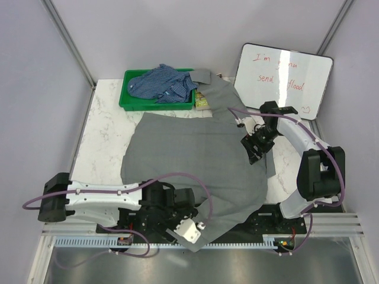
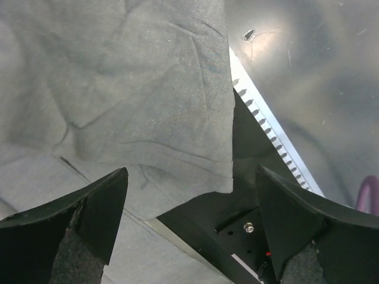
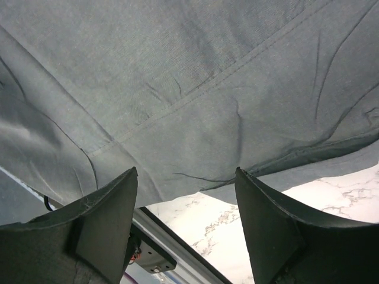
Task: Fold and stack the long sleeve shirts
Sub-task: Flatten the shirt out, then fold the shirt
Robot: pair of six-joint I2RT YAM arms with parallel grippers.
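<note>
While grey shirt (image 1: 195,154) lay spread over table (image 1: 106,142) | left gripper (image 2: 189,201) gaped above its corner | right gripper (image 3: 186,201) gaped by its edge

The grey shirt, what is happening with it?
The grey long sleeve shirt lies spread on the marble table, one corner over the near edge. The left claw is open above that corner, the right claw open at its right edge; neither holds cloth. The blue checked shirt lies crumpled in the green tray.
</note>
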